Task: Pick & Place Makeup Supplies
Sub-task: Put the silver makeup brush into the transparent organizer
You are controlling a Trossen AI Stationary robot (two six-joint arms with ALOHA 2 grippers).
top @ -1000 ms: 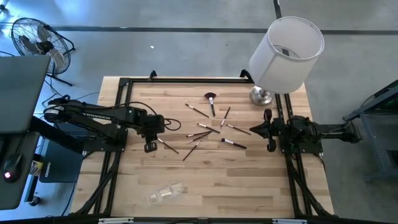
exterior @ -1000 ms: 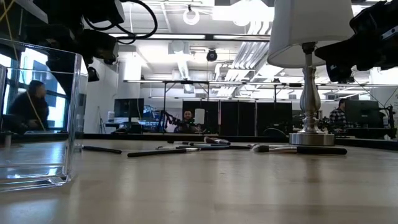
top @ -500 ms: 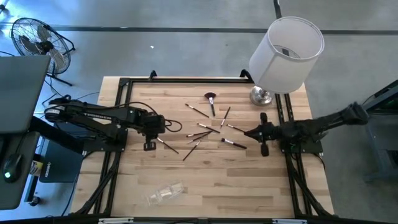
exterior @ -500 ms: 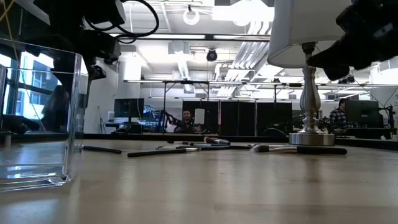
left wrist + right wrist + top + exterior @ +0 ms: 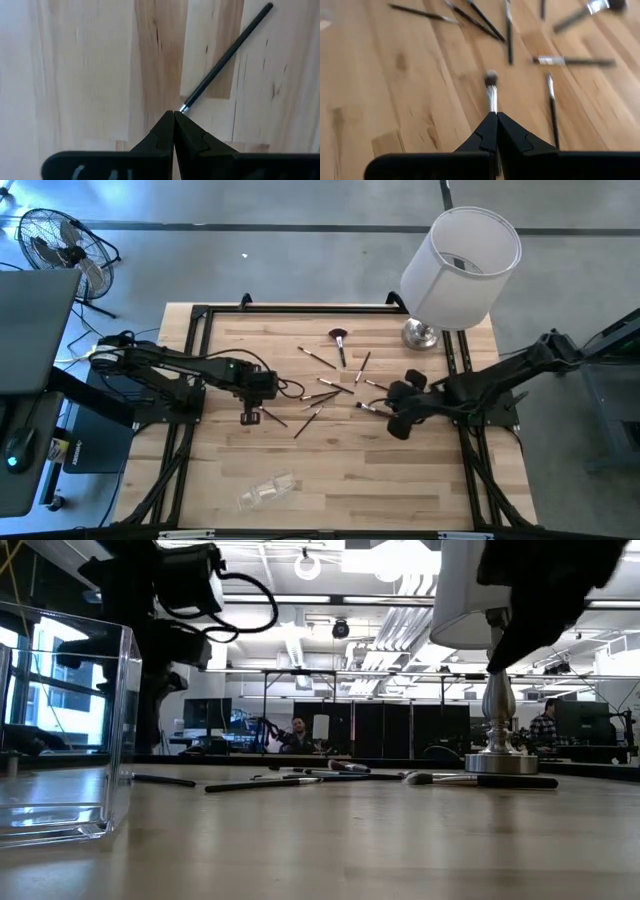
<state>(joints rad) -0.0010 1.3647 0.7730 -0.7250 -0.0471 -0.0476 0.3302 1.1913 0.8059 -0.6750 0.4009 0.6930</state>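
Note:
Several thin makeup brushes (image 5: 335,388) lie flat and scattered on the middle of the wooden table. One at the far side has a fluffy head (image 5: 338,336). My left gripper (image 5: 249,417) is shut and points down, above the table, over the silver-ferruled end of a dark-handled brush (image 5: 225,55). That brush is the leftmost one (image 5: 270,416). My right gripper (image 5: 397,427) is shut and slants down toward the table's left. It hangs above a brush with a small dark head (image 5: 491,78), the rightmost one (image 5: 375,411).
A lamp with a white shade (image 5: 462,260) stands at the far right corner on a metal foot (image 5: 500,760). A small clear plastic container (image 5: 265,491) lies near the front edge and looms large in the low view (image 5: 60,720). People sit in the room beyond.
My right gripper has swung out from the table's right edge toward the brushes in the middle, sinking and tipping from level to slanting down. My left gripper has sunk a little toward the leftmost brush and rolled slightly. Both have stayed shut. The brushes have not moved.

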